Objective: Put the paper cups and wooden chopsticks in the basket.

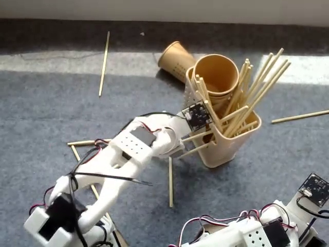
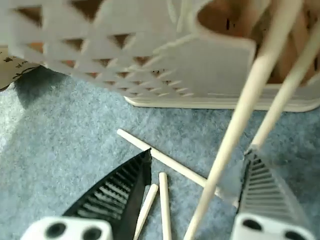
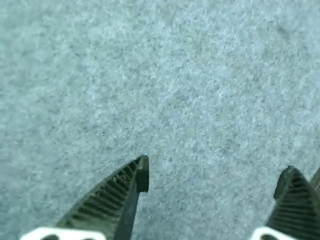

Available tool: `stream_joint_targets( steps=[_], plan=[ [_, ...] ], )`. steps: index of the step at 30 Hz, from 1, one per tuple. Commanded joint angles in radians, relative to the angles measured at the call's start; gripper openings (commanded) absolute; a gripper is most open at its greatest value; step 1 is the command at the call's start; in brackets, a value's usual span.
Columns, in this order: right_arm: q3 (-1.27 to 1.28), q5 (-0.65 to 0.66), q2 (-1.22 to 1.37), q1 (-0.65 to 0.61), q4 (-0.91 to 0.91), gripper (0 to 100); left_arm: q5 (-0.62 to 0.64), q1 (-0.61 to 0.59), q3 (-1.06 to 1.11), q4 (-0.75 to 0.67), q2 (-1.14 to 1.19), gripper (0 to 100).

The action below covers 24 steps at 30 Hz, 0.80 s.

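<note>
A cream lattice basket (image 1: 226,149) stands mid-table, holding stacked paper cups (image 1: 222,74) and several wooden chopsticks (image 1: 257,92). Another paper cup (image 1: 174,57) lies on its side behind the basket. My left gripper (image 1: 187,145) is low at the basket's near-left wall (image 2: 210,75), open (image 2: 200,155). Two slanted chopsticks (image 2: 235,135) pass close by its one finger (image 2: 265,185). Between the fingers, loose chopsticks (image 2: 165,160) lie on the carpet. My right gripper (image 3: 215,180) hangs open over bare carpet.
Single chopsticks lie on the grey carpet: one at the far left (image 1: 104,56), one at the right (image 1: 299,116), one in front of the basket (image 1: 170,182), and a few under the left arm (image 1: 82,144). The right arm (image 1: 257,231) sits at the near-right edge.
</note>
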Motion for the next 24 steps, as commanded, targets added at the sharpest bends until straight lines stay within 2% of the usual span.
stream_joint_targets(
  steps=[1,5,10,17,21,24],
  plan=[
    [-0.002,-0.006,-0.008,-0.018,0.001,38.2,0.008,0.064,-0.045,-0.052,0.071,30],
    [-0.004,-0.006,-0.008,-0.018,0.001,38.2,0.006,0.082,-0.048,0.028,0.061,29],
    [-0.005,-0.006,-0.008,-0.018,0.002,38.2,0.003,0.022,-0.048,0.028,0.077,16],
    [-0.005,-0.006,-0.008,-0.01,0.005,38.2,-0.003,-0.18,-0.05,0.006,0.143,4],
    [-0.005,-0.006,-0.008,-0.015,0.002,38.2,-0.124,-0.303,-0.038,0.021,0.111,0],
    [-0.007,-0.009,-0.008,-0.018,0.002,38.2,-0.176,-0.36,-0.038,0.106,0.071,0]
  ],
)
